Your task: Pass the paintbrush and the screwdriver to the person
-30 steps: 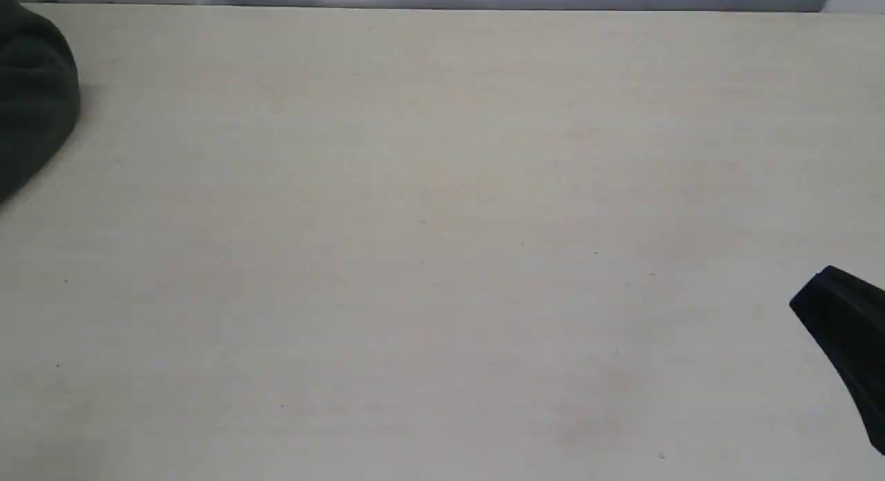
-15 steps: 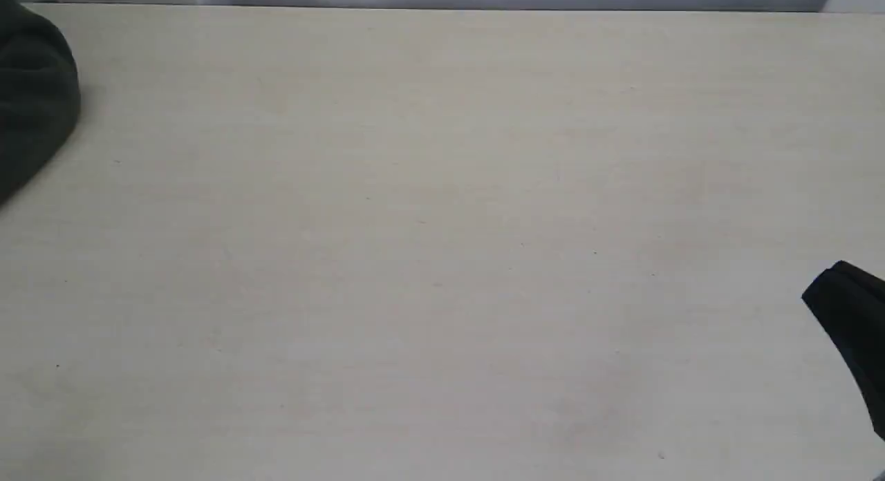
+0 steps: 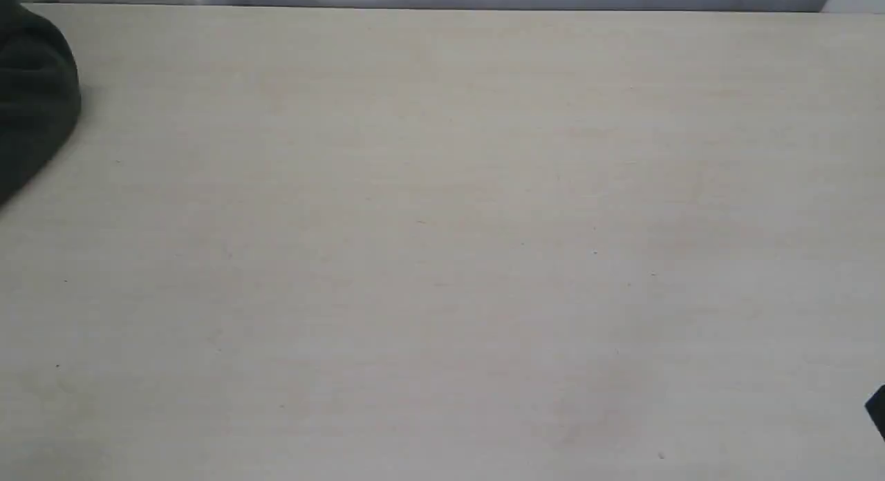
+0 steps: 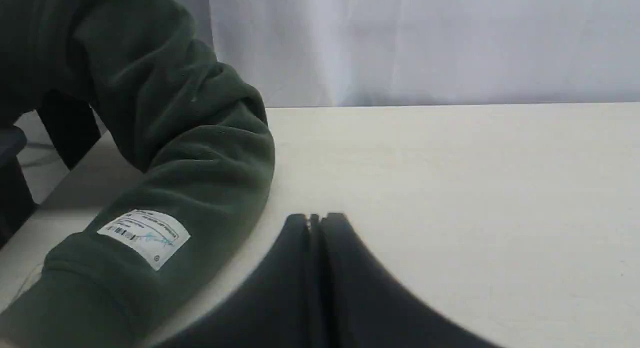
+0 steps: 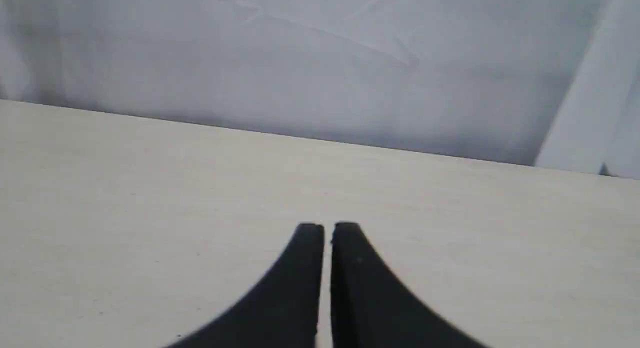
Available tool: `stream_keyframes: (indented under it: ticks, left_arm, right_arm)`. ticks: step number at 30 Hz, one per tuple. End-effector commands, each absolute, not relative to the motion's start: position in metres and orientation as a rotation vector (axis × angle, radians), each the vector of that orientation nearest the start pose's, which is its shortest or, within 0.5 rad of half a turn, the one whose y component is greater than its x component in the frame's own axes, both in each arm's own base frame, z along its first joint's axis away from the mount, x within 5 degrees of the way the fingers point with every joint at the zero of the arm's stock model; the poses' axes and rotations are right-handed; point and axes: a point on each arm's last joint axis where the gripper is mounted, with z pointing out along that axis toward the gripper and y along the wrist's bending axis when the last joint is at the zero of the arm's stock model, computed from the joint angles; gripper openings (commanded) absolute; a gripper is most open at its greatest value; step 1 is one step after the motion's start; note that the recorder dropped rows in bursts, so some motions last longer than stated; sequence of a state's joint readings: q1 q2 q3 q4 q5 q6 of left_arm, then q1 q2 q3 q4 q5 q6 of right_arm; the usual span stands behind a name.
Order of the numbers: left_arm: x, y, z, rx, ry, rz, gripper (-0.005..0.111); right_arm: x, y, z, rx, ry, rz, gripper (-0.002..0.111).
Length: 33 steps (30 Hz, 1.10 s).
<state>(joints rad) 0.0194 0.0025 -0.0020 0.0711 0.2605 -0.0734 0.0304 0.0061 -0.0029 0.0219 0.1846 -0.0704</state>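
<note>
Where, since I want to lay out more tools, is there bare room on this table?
Nearly the whole table is bare, from the far edge to the near side. Only the far-left corner is taken, by the person's green sleeve; the right gripper just clips the near-right edge.

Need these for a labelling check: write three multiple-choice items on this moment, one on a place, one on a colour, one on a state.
1. In the exterior view, where is the person's sleeve?
A. At the left edge
B. In the centre
C. At the right edge

2. What colour is that sleeve?
A. Red
B. Dark green
C. White

3. How is the left gripper?
A. Wide open
B. Shut on something
C. Shut, holding nothing

Answers:
1 A: the cloth shows only at that view's left edge.
2 B: the left wrist view shows dark green fleece.
3 C: its fingertips touch, with nothing between them.
</note>
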Motion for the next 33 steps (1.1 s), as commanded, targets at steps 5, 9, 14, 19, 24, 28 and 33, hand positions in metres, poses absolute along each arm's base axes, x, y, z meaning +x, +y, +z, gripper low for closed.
stream_keyframes:
  ticks: [5, 9, 14, 19, 24, 28, 33]
  left_arm:
    - [0.0552, 0.0021, 0.1906, -0.03, 1.733, 0.015, 0.0]
    - [0.0552, 0.0021, 0.1906, -0.03, 1.733, 0.015, 0.0]
    - [0.0552, 0.0021, 0.1906, -0.03, 1.733, 0.015, 0.0]
    - [0.0552, 0.0021, 0.1906, -0.03, 1.733, 0.015, 0.0]
    - [0.0552, 0.0021, 0.1906, -0.03, 1.733, 0.015, 0.0]
    - [0.0552, 0.0021, 0.1906, -0.03, 1.733, 0.015, 0.0]
    - [0.0553, 0.0022, 0.1908, -0.029, 1.731, 0.018, 0.0]
  right_arm:
    - [0.0555, -0.0064, 0.1952, 0.037, 1.683, -0.142, 0.004]
    - [0.0546, -0.009, 0.1911, 0.084, 1.728, -0.171, 0.004]
    - [0.0544, -0.0091, 0.1897, 0.106, 1.742, -0.158, 0.004]
    - [0.0542, -0.009, 0.1889, 0.11, 1.75, -0.153, 0.004]
    - [0.0542, -0.009, 0.1889, 0.151, 1.746, -0.119, 0.004]
    - [0.0542, -0.009, 0.1887, 0.163, 1.747, -0.109, 0.004]
    - [0.0542, -0.009, 0.1887, 0.163, 1.747, -0.109, 0.004]
